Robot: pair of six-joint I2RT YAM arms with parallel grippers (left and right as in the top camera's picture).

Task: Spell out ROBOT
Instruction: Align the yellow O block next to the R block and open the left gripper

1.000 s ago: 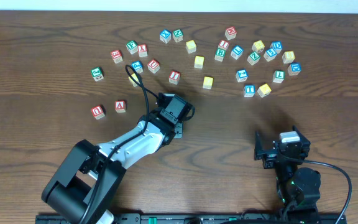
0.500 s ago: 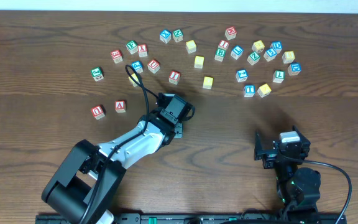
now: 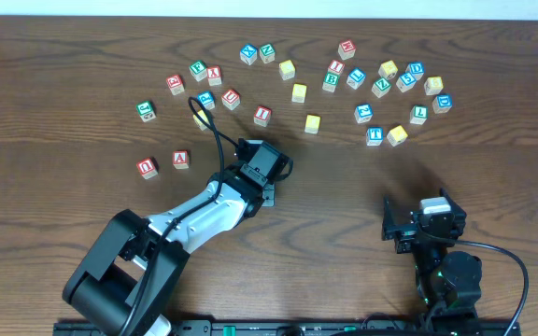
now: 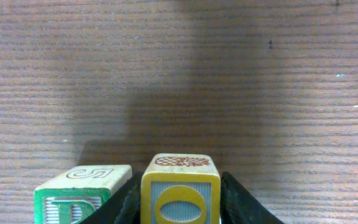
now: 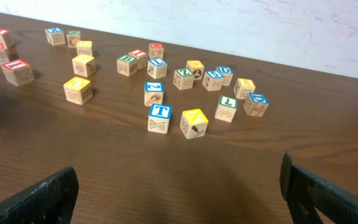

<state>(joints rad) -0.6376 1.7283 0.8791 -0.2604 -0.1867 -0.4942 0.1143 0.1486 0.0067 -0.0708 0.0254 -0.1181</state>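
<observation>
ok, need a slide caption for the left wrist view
Left claw grips a yellow O cube beside a green-lettered cube on the wooden table.

O cube (image 4: 180, 198): yellow, pineapple print | adjacent cube (image 4: 73, 200): green | table (image 4: 241, 81): brown woodgrain

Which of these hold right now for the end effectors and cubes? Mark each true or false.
1. The left end effector grips the O cube. True.
2. The right end effector holds the T cube. False: it is open and empty, and the T cube sits on the table ahead of it.
3. A green cube stands right beside the O cube. True.
4. The A cube is stacked on the U cube. False: both lie on the table, side by side and apart.
</observation>
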